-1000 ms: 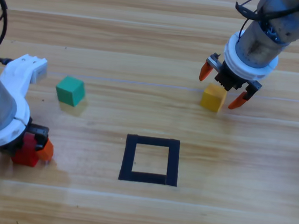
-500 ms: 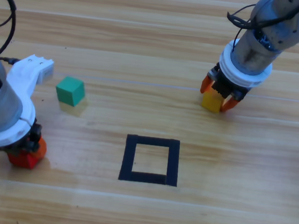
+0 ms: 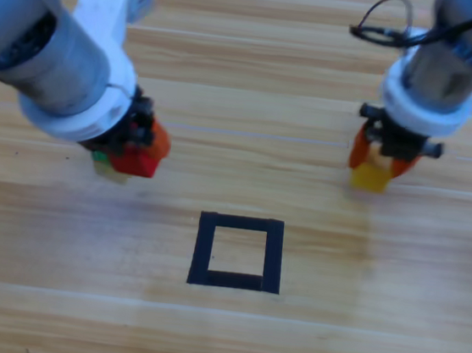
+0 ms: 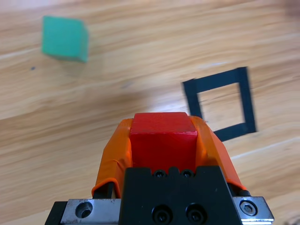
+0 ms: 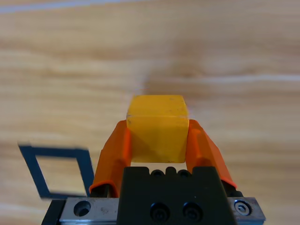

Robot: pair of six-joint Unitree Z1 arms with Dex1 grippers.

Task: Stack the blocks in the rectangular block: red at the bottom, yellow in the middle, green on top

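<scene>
The red cube is held between the jaws of my left gripper, which is shut on it, up and left of the black tape rectangle. The left arm covers most of the green cube in the high view. The left wrist view shows the green cube lying free on the wood. My right gripper is shut on the yellow cube, up and right of the tape rectangle.
Bare wood fills the inside of the tape rectangle. A black cable loops off the right arm near the top edge. Nothing else lies on the wooden table.
My left arm has carried the red cube from the lower left up and right, over the green cube. My right gripper has shut on the yellow cube and shifted it slightly right.
</scene>
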